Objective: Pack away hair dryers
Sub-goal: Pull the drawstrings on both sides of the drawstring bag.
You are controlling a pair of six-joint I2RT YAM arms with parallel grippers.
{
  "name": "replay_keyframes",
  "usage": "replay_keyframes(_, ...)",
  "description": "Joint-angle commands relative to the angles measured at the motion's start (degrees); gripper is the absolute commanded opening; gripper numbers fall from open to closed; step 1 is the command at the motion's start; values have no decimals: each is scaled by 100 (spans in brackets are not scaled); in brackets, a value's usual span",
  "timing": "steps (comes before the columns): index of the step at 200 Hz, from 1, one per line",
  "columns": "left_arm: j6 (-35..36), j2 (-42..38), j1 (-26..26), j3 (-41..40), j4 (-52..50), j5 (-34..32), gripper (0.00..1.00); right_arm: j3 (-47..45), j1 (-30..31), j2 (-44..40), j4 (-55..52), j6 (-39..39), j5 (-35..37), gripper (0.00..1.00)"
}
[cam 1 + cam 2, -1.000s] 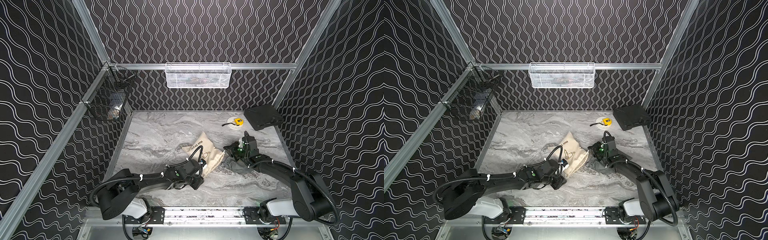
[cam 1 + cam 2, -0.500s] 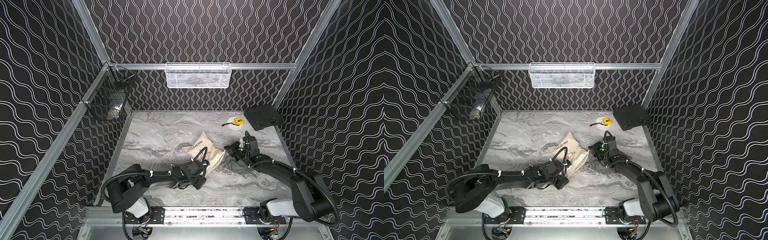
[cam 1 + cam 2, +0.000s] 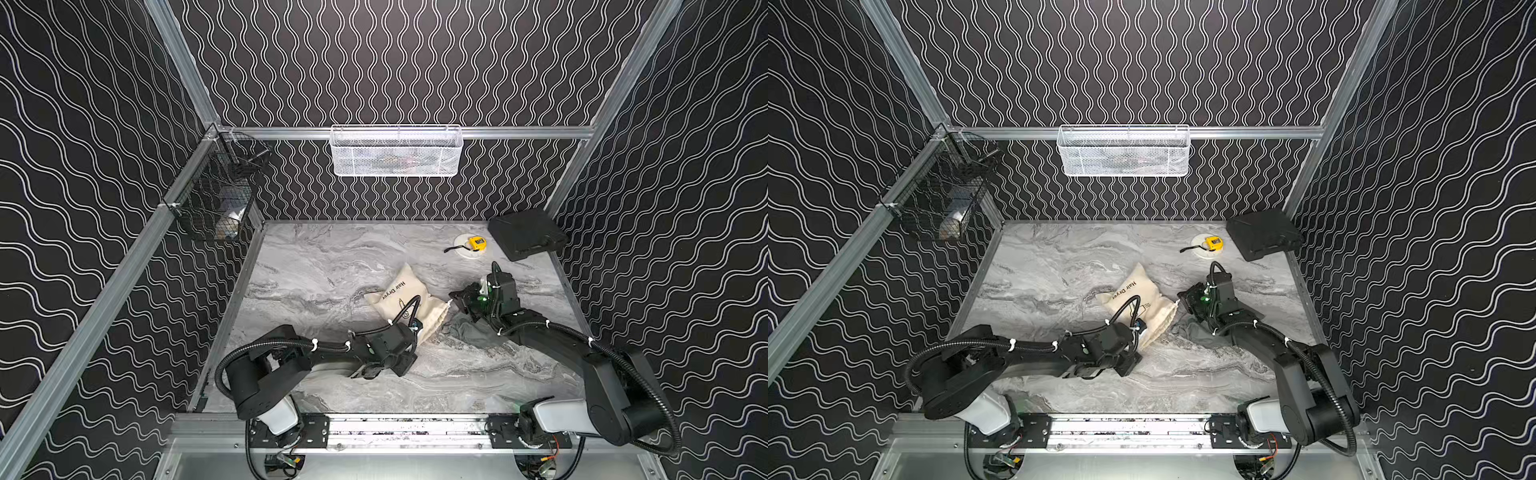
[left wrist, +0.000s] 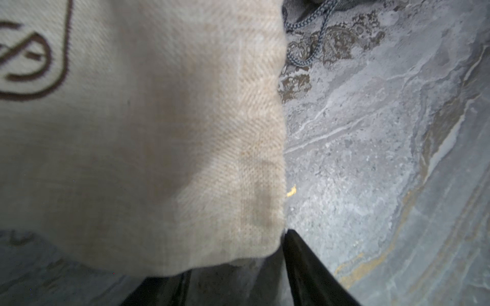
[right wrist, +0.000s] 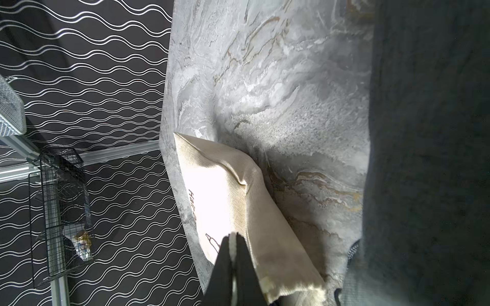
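Note:
No hair dryers show in any view. A beige drawstring bag (image 3: 399,297) (image 3: 1133,301) printed "Hair Dryer" lies bulging mid-table. My left gripper (image 3: 415,334) (image 4: 236,265) is at the bag's near corner, jaws open, with the cloth (image 4: 159,132) lying over the gap. My right gripper (image 3: 459,297) (image 5: 233,235) is at the bag's gathered mouth (image 5: 291,286), shut on a thin white cord. A dark grey bag (image 3: 469,332) (image 5: 424,132) lies crumpled under the right arm, and its grey cord (image 4: 318,34) trails on the marble.
A yellow tape measure (image 3: 473,244) on a white disc and a black case (image 3: 525,232) sit at the back right. A white mesh basket (image 3: 395,151) hangs on the back wall. A black wire basket (image 3: 216,199) hangs on the left wall.
My left gripper's jaws have spread wider at the beige bag's corner, and the left arm's elbow has shifted right. The right arm and both bags have stayed put.

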Motion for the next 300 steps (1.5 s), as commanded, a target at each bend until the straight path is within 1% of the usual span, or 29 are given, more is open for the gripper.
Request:
replay_keyframes(1,110,57,-14,-6,58,-55,53,9,-3,-56,-47,23,14,0)
replay_keyframes(19,100,54,-15,-57,142,-60,43,9,-22,-75,-73,22,13,0)
replay_keyframes(38,91,14,-14,-98,171,-41,35,2,-46,-87,-68,20,0,0)
replay_keyframes(65,52,-72,-14,-136,206,-73,17,-9,-73,-78,-30,48,-30,0)
replay_keyframes(97,3,-270,-15,-199,293,-11,0,-10,-99,-102,-55,39,-48,0)
replay_keyframes(126,-23,-453,-15,-247,329,64,0,-9,-126,-121,-72,31,-57,0)
replay_keyframes(161,-93,-854,-15,-407,323,32,0,31,-176,-148,-118,-2,-87,0)
replay_keyframes(189,-61,-1314,-6,-462,128,-157,0,103,-238,-171,-185,-72,-116,0)
replay_keyframes(220,-1,-1866,61,-418,-189,-508,0,150,-374,-239,-258,-149,-170,0)
replay_keyframes(253,4,-2306,375,-400,-474,-488,0,101,-549,-391,-336,-204,-197,0)
replay_keyframes(300,-278,-2894,1216,-496,-642,-230,0,-17,-840,-586,-411,-206,-275,0)
